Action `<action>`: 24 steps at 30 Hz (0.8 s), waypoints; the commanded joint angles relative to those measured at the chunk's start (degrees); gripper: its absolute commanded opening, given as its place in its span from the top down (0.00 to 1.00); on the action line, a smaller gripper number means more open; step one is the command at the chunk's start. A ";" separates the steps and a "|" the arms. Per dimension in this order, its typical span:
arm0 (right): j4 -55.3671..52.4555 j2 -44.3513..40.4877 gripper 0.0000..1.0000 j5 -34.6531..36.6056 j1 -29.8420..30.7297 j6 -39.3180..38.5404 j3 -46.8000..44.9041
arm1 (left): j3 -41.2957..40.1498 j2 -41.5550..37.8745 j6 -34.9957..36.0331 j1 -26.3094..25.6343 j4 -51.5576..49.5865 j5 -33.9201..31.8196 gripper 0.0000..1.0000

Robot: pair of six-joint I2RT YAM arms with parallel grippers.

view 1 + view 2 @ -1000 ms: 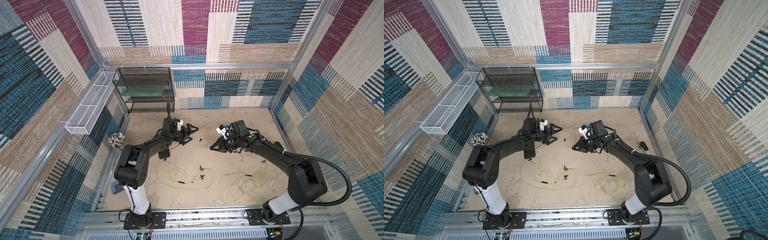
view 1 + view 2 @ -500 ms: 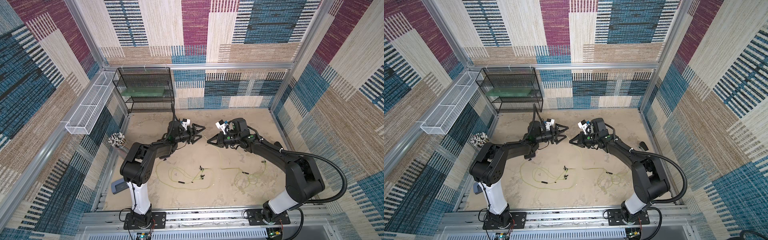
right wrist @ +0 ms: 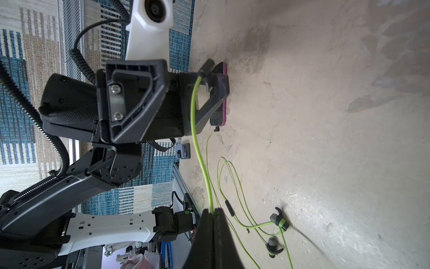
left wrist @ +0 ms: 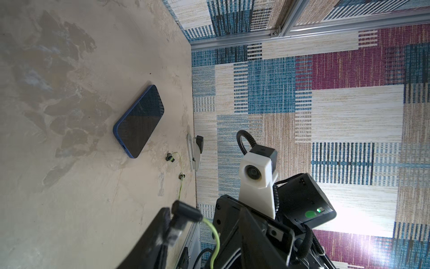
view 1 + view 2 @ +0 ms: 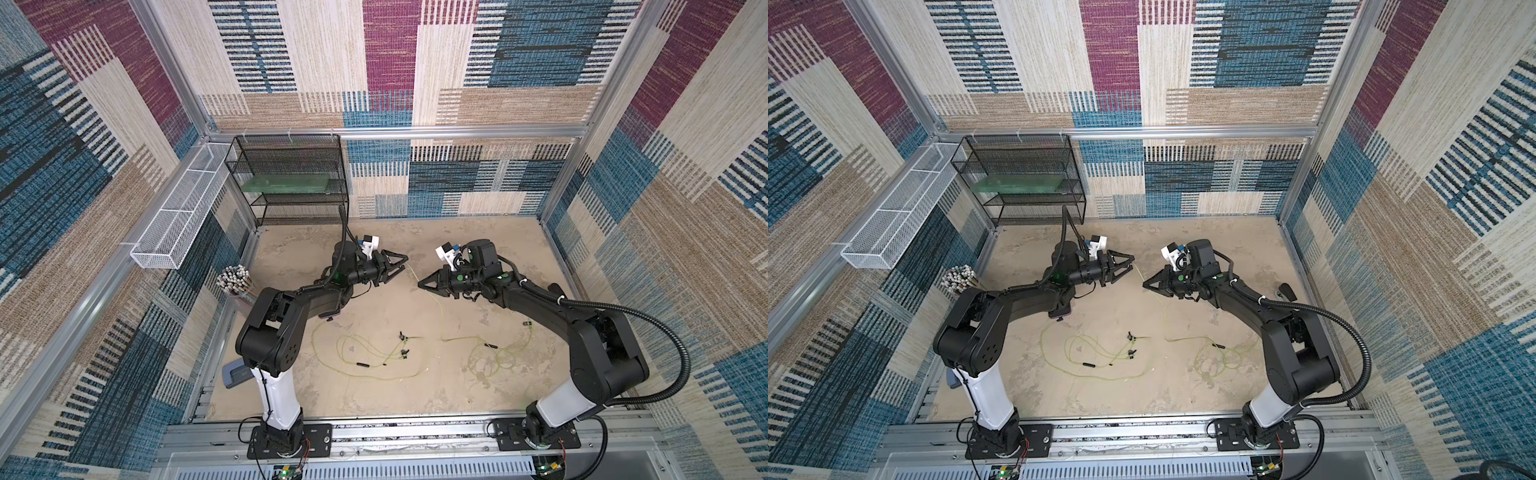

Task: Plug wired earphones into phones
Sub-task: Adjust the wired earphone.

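- While the second plug hangs in the air between the arms, roughly half the job looks done. One set of thin yellow-green wired earphones (image 5: 363, 364) lies in loose loops on the mottled sand-coloured tabletop (image 5: 374, 399). Its small black plug (image 3: 216, 128) sits right at the end of a flat black phone with a pink-purple rim (image 3: 221, 118). It looks seated, though it is too small to be sure.
- That pink-rimmed phone lies flat beneath the left arm, mostly hidden in both top views.
- The other set's thin yellow-green earphone cable (image 3: 197, 151) is off the tabletop at its plug end. The right gripper (image 3: 213, 215) has its fingers pressed together on it, a stretch back from the stubby black plug (image 4: 186, 210).
- The left gripper (image 5: 401, 266) has that stubby plug between its jaws, touching one finger (image 4: 160, 230). The jaws stand part-way apart, and I cannot tell whether they pinch it.
- A flat black phone with a blue rim (image 4: 139, 121) and a glossy dark screen lies flat near a side wall, close to this set's two black earbuds (image 4: 169, 157). Nothing is plugged into the end that shows.
- What is left, as I judge it, is to settle the plug in one gripper, carry it to the blue-rimmed phone, line it up with the port and push it home.
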 commanded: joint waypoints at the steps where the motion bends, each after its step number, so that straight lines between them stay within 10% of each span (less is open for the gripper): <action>1: 1.80 -0.75 1.00 0.23 -0.05 -0.08 -0.45 | -0.11 -0.03 -0.20 0.03 1.09 -0.02 0.57; 24: 1.70 -3.09 0.98 0.30 -0.12 -0.48 -4.02 | 0.05 1.09 -1.94 0.05 1.17 -0.27 0.93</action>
